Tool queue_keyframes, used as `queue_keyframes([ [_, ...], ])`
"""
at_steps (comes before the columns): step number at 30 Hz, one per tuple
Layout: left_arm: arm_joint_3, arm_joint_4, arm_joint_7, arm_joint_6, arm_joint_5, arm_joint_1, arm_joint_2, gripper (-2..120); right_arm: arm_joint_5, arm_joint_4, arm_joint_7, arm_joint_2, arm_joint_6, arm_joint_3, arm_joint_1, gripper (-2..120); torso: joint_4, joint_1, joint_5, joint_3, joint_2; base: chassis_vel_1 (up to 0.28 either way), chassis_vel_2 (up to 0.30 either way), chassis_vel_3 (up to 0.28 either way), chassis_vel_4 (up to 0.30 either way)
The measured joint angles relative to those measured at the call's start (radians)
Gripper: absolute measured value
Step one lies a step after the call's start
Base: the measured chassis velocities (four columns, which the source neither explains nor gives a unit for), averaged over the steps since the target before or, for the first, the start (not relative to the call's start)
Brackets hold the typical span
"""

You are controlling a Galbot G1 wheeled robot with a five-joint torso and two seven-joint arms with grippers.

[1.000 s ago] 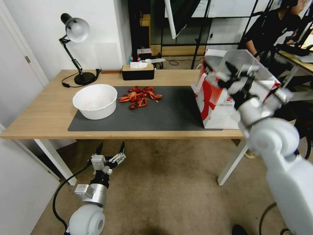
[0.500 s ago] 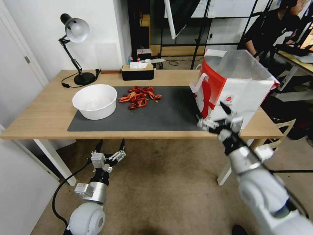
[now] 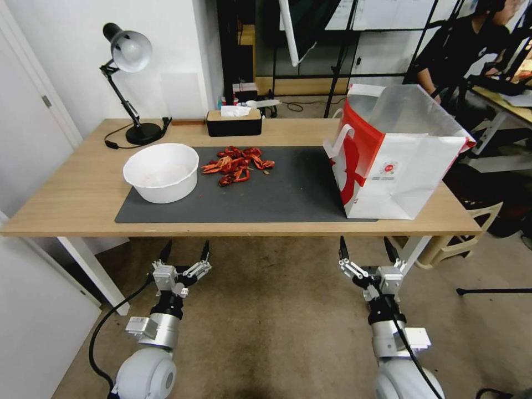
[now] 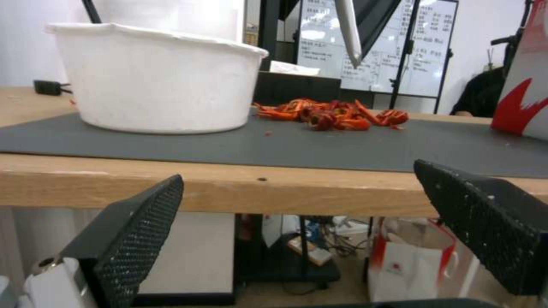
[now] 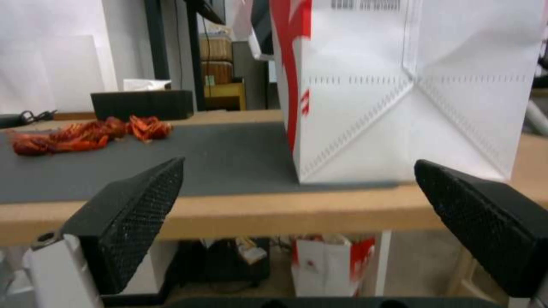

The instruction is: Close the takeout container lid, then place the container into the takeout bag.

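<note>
The takeout bag (image 3: 399,160), white with red side panels, stands open and upright at the right end of the dark mat (image 3: 277,194). In the right wrist view the bag (image 5: 411,85) rises just beyond the table edge, and the left wrist view catches its red-and-white side (image 4: 525,98). The takeout container and its lid are out of view. My left gripper (image 3: 187,249) hangs open below the table's front edge, left of centre, with nothing between its fingers (image 4: 143,222). Below the bag my right gripper (image 3: 364,246) is open and empty too, fingers (image 5: 137,205) spread wide.
A big white bowl (image 3: 161,172) sits on the mat's left end beside a pile of red crayfish (image 3: 237,164). A desk lamp (image 3: 130,83) and a black tissue box (image 3: 234,122) stand at the back. Another bag (image 5: 331,265) rests on the floor under the table.
My right arm has come down from in front of the bag's top to below the table's front edge. The left arm has stayed put.
</note>
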Motion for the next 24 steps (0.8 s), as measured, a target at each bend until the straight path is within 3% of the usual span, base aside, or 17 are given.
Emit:
queue_keyframes([
  [10, -0.016, 0.017, 0.0, -0.035, 0.016, 0.019, -0.001, 100, 0.093, -0.067, -0.05, 0.016, 0.012, -0.022, 0.038, 100, 0.0001, 0.0, 0.0002, 0.0, 0.0, 0.0, 0.0, 0.0, 0.0],
  [24, -0.017, 0.015, 0.0, -0.036, 0.016, 0.021, -0.001, 100, 0.1, -0.068, -0.054, 0.016, 0.011, -0.023, 0.042, 100, 0.0, 0.0, 0.0002, 0.0, 0.0, 0.0, 0.0, 0.0, 0.0],
])
